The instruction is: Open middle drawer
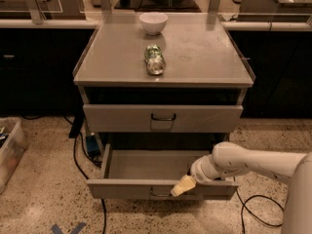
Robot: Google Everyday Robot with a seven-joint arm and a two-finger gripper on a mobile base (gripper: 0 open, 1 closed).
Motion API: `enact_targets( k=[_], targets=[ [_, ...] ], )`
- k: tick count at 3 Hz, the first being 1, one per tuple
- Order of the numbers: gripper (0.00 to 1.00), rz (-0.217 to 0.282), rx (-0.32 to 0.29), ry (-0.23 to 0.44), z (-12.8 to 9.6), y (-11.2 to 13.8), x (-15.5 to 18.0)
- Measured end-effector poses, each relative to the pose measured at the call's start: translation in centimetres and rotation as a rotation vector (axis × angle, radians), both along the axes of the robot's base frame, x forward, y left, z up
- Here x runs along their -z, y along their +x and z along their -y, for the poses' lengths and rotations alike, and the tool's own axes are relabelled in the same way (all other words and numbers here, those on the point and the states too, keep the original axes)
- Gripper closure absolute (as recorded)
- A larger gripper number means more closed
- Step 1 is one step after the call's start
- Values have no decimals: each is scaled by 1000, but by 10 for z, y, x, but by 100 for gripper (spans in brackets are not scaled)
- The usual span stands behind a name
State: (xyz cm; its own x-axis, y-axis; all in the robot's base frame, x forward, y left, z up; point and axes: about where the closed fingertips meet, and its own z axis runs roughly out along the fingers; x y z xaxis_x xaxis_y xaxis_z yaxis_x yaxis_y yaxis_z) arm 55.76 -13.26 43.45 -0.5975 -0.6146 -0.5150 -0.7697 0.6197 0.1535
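The middle drawer (127, 189) of the grey metal cabinet stands pulled out toward me, and its empty inside (146, 165) shows. Its small dark loop handle (160, 194) sits at the centre of the front. My gripper (182, 185), cream-tipped on a white arm (253, 162) that comes in from the right, is at the drawer's front edge just right of the handle. The top drawer (122, 118) above is shut. The lowest drawer is hidden under the pulled-out one.
A white bowl (153, 23) and a green can (155, 59) lying on its side are on the cabinet top. A clear bin (9, 150) stands on the floor at left. Black cables (76, 152) run down the cabinet's left side and at right (253, 213).
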Motion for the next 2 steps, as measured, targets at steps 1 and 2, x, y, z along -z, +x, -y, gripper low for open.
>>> enact_targets(
  k=[1,2],
  targets=[
    [0,0,-7,-5,-1,-5,3],
    [0,0,-7,-6,-1,-5,3]
  ],
)
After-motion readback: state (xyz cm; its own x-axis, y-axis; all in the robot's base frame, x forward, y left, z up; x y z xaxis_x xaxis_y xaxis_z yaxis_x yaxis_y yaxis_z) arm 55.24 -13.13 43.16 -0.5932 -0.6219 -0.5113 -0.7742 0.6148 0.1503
